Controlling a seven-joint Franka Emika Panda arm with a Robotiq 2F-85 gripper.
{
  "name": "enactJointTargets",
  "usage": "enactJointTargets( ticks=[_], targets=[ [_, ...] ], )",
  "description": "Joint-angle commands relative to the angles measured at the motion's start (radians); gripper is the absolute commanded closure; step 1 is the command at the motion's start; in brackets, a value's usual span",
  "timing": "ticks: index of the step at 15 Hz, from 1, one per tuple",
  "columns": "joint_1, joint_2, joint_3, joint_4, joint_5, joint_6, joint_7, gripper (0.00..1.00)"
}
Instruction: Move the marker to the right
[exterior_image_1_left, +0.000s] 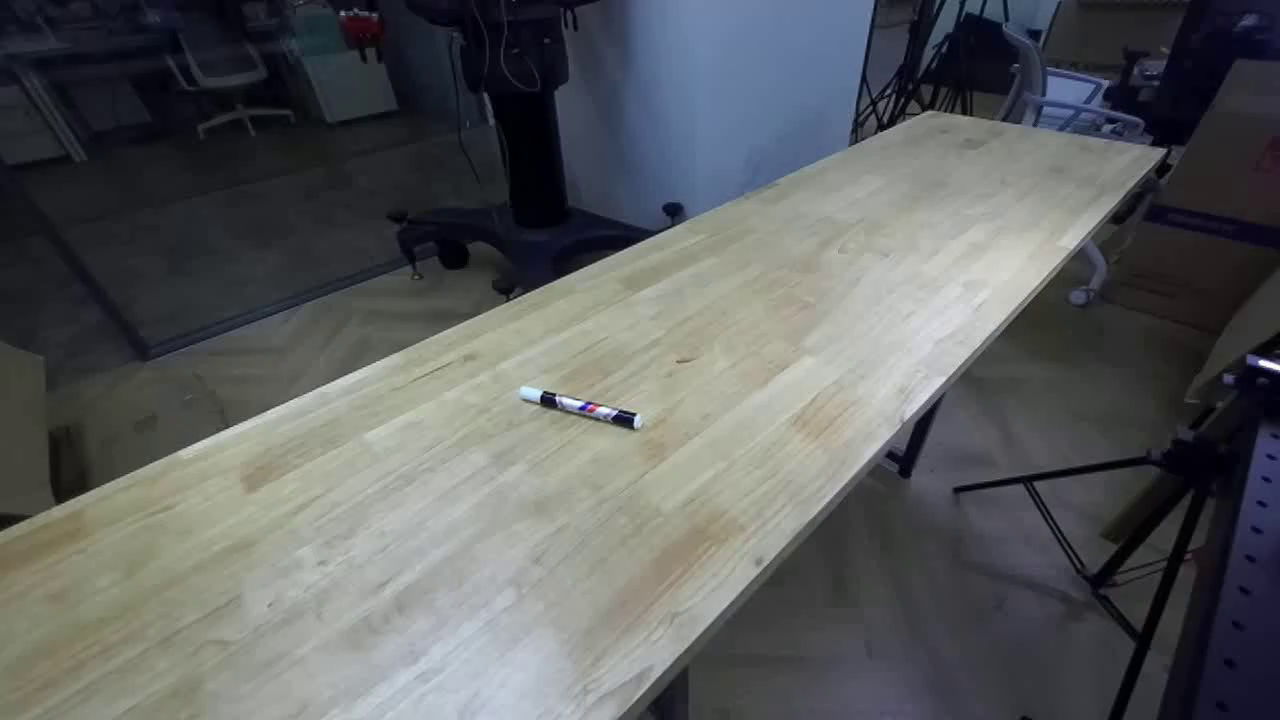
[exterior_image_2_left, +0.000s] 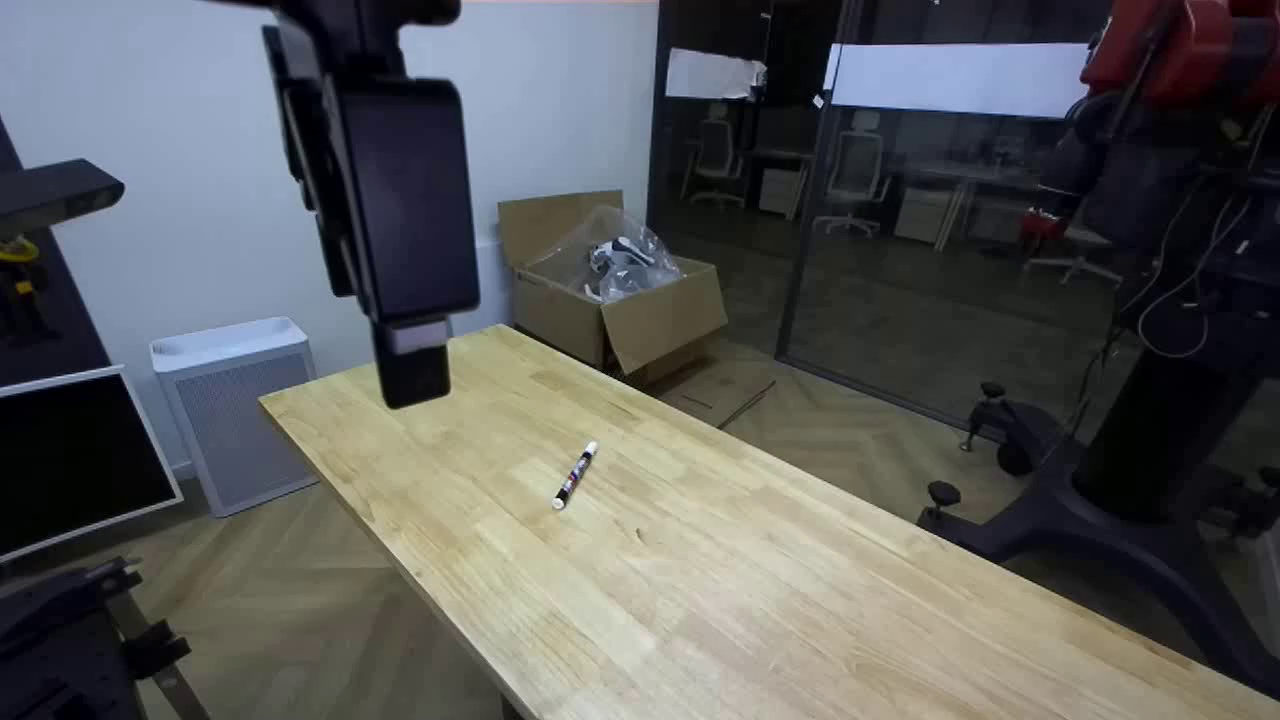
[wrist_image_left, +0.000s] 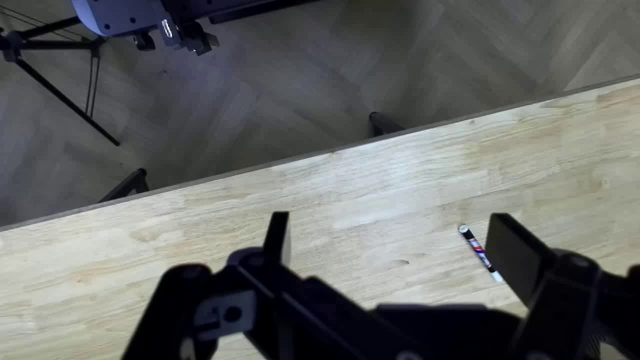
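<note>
The marker is a thin white-and-black stick with red and blue print and a white cap. It lies flat on the long wooden table. It also shows in the other exterior frame and in the wrist view, close beside the right-hand finger in the picture. My gripper is open, with its two black fingers wide apart and nothing between them. In an exterior view the gripper hangs above the table, apart from the marker, and is seen side-on.
A cardboard box and a white slatted unit stand on the floor beyond the table end. A black wheeled stand is beside one long edge. A tripod stands off the opposite edge. The table's long edge crosses the wrist view.
</note>
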Motion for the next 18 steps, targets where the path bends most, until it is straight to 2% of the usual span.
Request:
enactJointTargets(
  ticks=[1, 14, 18],
  targets=[
    [-0.007, 0.002, 0.006, 0.002, 0.005, -0.001, -0.004, 0.0],
    [-0.007, 0.002, 0.006, 0.002, 0.004, -0.001, -0.005, 0.0],
    [0.002, 0.123, 0.007, 0.005, 0.001, 0.148, 0.008, 0.0]
  ],
)
